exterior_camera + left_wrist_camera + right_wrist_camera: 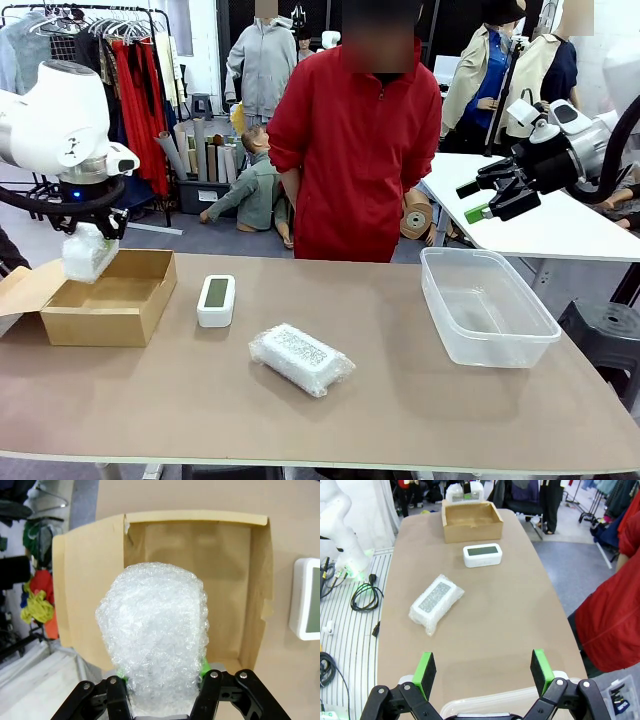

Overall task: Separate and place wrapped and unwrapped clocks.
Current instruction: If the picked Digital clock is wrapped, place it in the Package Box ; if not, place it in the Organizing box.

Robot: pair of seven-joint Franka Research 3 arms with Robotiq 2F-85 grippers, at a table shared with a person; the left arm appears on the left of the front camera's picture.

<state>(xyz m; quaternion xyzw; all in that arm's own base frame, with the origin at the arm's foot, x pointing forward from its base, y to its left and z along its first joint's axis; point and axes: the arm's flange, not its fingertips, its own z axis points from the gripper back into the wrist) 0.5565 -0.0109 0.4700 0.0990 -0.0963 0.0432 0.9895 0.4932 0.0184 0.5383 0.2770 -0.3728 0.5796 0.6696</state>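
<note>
At nine o'clock, front view, the left pincer (92,232) grips one wrapped clock (86,255) above the cardboard box (120,310); bare clock (216,300) and second wrapped clock (301,358) lie toward six. Left wrist: wrap clamped. Right wrist: right pincer (482,667) spread open

Box (100,325) open above (flap aside), tub (500,352) likewise

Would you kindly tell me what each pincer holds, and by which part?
Left pincer holds a wrapped clock by its upper end, above the box. Right pincer is open, holding nothing.
</note>
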